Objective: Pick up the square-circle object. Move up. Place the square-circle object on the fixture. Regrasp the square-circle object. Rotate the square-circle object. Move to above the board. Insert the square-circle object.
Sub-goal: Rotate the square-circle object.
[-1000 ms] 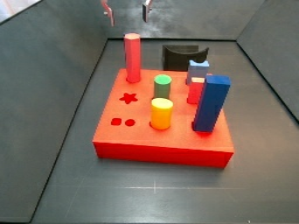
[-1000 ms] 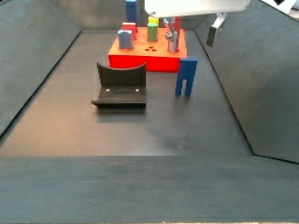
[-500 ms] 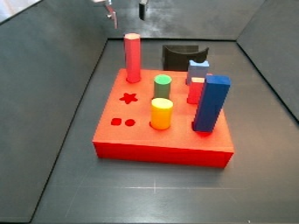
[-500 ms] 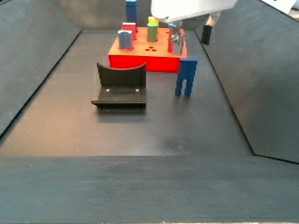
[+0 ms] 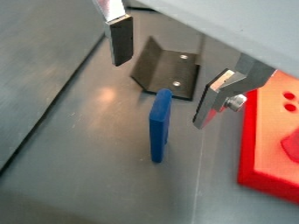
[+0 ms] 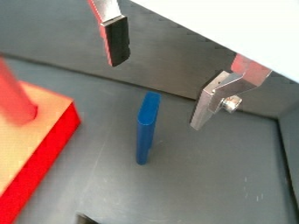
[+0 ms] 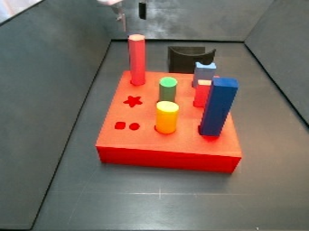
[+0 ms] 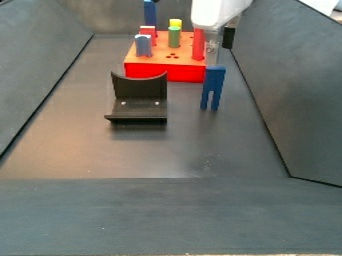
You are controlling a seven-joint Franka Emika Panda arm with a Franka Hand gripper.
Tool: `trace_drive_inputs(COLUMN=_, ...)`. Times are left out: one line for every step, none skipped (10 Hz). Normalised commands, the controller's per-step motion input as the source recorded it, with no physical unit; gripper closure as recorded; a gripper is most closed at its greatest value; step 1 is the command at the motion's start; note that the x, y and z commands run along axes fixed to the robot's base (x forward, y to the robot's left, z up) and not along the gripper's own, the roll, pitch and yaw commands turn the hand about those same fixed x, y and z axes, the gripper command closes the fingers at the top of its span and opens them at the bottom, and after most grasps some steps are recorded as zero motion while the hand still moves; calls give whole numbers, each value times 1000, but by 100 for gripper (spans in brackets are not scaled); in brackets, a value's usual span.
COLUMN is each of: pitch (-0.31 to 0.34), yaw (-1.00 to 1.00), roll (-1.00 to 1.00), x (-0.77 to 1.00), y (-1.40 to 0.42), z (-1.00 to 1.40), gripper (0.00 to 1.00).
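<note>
The square-circle object (image 8: 213, 88), a dark-blue peg, stands upright on the floor beside the red board (image 8: 167, 68), to the right of the fixture (image 8: 135, 98). Both wrist views show it below the jaws (image 5: 159, 127) (image 6: 146, 140). My gripper (image 8: 221, 45) hangs above it, open wide with nothing between the fingers (image 5: 119, 39). It also shows in both wrist views (image 5: 165, 74) (image 6: 162, 74) and at the top edge of a side view (image 7: 130, 9). In that side view the peg is hidden behind the board (image 7: 145, 144).
The board carries a tall red cylinder (image 7: 136, 59), a green peg (image 7: 167, 88), a yellow peg (image 7: 167, 116) and a tall blue prism (image 7: 219, 106). The fixture (image 5: 163, 70) sits on the floor to the left of the peg. Sloped dark walls (image 8: 287, 90) enclose the floor.
The gripper has turned about its vertical axis, so its fingers look closer together in both side views, and it sits at the same height. The peg has not moved.
</note>
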Motion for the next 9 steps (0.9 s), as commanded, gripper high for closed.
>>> trace_drive_inputs(pitch=1, yaw=1000, roll=-21, x=41, y=-3, z=-23, gripper=0)
trace_drive_inputs(pitch=2, yaw=1000, roll=-21, x=41, y=-3, z=-23, gripper=0)
trace_drive_inputs(pitch=2, yaw=1000, roll=-22, x=41, y=-3, z=-23, gripper=0)
trace_drive_inputs(pitch=2, yaw=1000, roll=-23, x=41, y=-3, z=-23, gripper=0)
trace_drive_inputs(pitch=2, yaw=1000, roll=-24, x=41, y=-3, z=-22, gripper=0)
trace_drive_inputs(pitch=2, yaw=1000, roll=-25, x=41, y=-3, z=-22, gripper=0)
trace_drive_inputs(pitch=2, yaw=1000, roll=-26, x=41, y=-3, z=-22, gripper=0)
trace_drive_inputs(pitch=2, yaw=1000, roll=-27, x=41, y=-3, z=-22, gripper=0)
trace_drive_inputs(pitch=2, yaw=1000, roll=-29, x=41, y=-3, z=-22, gripper=0)
